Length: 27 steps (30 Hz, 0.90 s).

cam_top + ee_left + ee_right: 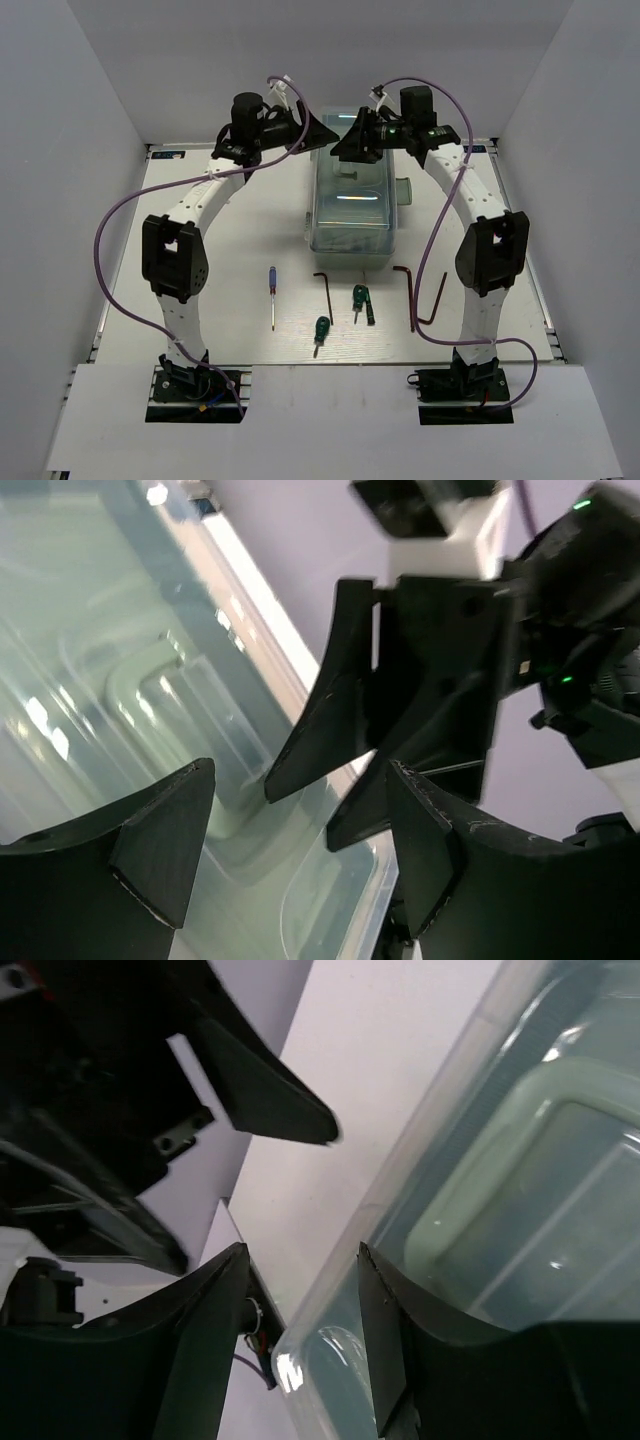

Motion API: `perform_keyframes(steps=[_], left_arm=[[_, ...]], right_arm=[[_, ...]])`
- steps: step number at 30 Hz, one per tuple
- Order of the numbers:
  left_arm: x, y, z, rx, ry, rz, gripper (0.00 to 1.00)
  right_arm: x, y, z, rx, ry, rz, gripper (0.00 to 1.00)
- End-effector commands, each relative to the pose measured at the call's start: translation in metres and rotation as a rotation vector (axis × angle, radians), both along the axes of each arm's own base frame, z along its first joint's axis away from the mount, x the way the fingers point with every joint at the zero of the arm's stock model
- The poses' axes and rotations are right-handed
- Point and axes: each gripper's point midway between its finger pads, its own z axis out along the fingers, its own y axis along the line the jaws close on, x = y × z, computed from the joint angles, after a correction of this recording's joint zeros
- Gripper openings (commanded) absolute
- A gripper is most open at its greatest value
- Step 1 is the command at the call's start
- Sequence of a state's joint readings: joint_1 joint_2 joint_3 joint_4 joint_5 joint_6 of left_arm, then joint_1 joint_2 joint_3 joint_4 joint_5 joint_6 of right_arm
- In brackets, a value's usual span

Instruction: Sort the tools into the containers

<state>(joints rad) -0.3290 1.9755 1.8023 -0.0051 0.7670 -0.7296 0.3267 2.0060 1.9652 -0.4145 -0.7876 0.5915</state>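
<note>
Left end effector (320, 132): fingers spread wide, over the far end of the toolbox.
Right end effector (350, 142): tip to tip with the left one. Its fingers are apart and straddle a corner edge of the lid, with bare surface showing in the gap.
Toolbox (350, 210): lid down, mid-surface toward the far edge. Pale green trays show through the translucent lid.
Blue-handled screwdriver (271, 295): flat on the surface (250, 210), toward the near edge.
Green-handled screwdrivers (320, 333) (360, 303): near the toolbox's near end, close together.
Hex keys (328, 292) (411, 295) (440, 300): one beside the screwdrivers, two by the right arm.
</note>
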Motion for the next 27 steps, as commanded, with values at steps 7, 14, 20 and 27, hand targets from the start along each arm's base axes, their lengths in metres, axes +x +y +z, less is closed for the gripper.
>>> perform_keyframes(steps=[7, 14, 20, 27], left_arm=[[-0.001, -0.002, -0.030, 0.112, 0.127, 0.058, 0.79], [0.009, 0.026, -0.009, 0.155, 0.058, 0.264, 0.79], [0.012, 0.058, 0.005, 0.162, 0.001, 0.439, 0.79], [0.006, 0.066, 0.015, 0.140, -0.045, 0.482, 0.79]], right_arm=[[-0.003, 0.005, 0.009, 0.046, -0.012, 0.036, 0.52], [0.012, -0.010, -0.007, -0.102, -0.059, -0.066, 0.54], [0.021, -0.007, -0.025, -0.202, -0.093, -0.115, 0.55], [0.030, -0.004, -0.049, -0.352, -0.120, -0.188, 0.55]])
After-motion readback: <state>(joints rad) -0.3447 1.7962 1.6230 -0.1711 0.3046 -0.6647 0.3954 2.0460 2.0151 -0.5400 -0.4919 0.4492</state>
